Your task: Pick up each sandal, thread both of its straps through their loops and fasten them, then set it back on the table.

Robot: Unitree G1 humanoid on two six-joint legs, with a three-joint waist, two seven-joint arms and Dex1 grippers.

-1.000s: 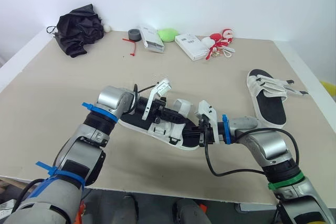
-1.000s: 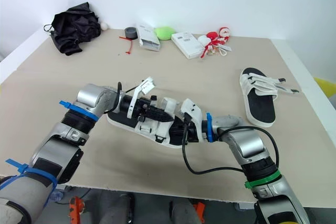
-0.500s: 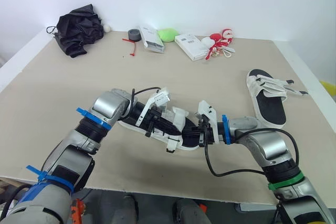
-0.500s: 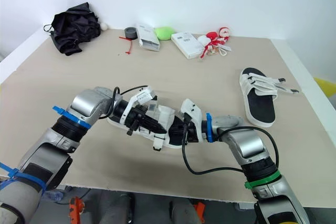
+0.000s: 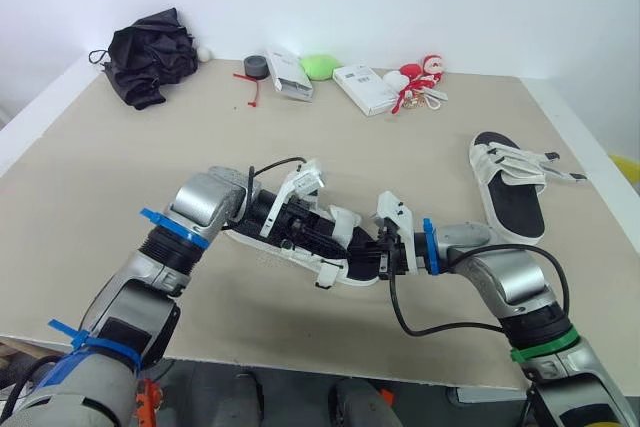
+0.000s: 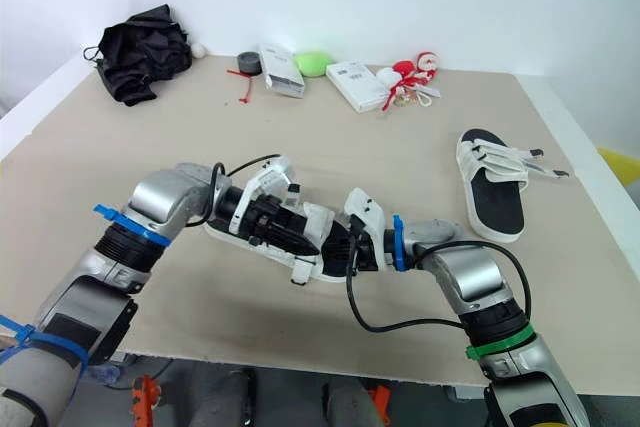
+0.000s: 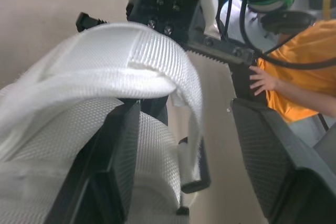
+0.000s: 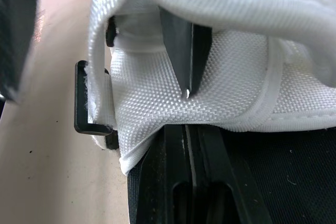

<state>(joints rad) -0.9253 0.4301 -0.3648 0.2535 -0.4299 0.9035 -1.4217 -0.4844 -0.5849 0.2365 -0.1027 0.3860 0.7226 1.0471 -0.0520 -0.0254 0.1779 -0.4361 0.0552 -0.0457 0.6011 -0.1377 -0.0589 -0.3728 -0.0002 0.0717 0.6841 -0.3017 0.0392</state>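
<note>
Near sandal [image 5: 268, 252] middle hidden under left pincer [image 5: 322, 237], right pincer [image 5: 368, 255]; person [image 7: 304, 66] cropped.

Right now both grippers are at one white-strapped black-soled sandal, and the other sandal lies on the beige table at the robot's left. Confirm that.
Wrong side: the left eye view shows the other white-strapped sandal on the beige table at the robot's right. The left gripper and right gripper are at the first sandal.
</note>
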